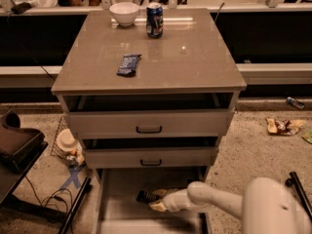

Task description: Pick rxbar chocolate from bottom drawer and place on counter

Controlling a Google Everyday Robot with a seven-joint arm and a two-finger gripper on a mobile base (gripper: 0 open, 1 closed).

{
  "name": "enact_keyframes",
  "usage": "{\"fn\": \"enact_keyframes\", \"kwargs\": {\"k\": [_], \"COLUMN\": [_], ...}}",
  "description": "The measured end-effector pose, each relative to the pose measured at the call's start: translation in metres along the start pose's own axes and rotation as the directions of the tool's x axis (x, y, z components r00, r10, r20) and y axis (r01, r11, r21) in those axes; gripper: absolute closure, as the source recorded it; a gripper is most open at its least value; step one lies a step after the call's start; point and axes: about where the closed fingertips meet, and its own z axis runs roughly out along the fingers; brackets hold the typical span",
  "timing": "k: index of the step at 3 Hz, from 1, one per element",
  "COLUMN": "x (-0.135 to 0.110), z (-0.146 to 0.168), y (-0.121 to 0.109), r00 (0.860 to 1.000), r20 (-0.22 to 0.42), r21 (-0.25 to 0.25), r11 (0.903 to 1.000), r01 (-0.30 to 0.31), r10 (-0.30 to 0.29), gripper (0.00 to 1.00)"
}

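The bottom drawer (122,213) is pulled open below the two upper drawers. My gripper (155,201) reaches into it from the right, low over the drawer floor. The rxbar chocolate (146,196), a small black flat bar, is held in my fingertips. The counter (195,62) is the glossy grey-beige top of the cabinet.
On the counter stand a white bowl (124,13) and a blue can (154,19) at the back, and a blue wrapped bar (128,65) lies left of centre. Both upper drawers (148,123) are slightly open. Cables and a basket (67,145) sit on the floor at left.
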Motion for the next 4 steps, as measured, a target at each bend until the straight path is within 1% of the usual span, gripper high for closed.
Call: {"fn": "enact_keyframes", "kwargs": {"k": [1,2,3,4], "x": [-0.023,-0.047,-0.066,-0.080], "z": [-0.081,-0.161,-0.234,-0.285], "y": [0.021,0.033,0.036,0.036], "r00": [1.000,0.998,0.992,0.979], "r20": [0.004,0.030,0.090,0.159], "r21": [-0.041,-0.025,0.026,0.086], "r11": [0.9990,0.9986,0.9957,0.9860], "r01": [-0.019,-0.046,-0.089,-0.143], "r10": [0.019,0.046,0.087,0.128], "gripper": [1.00,1.00,1.00,1.00]}}
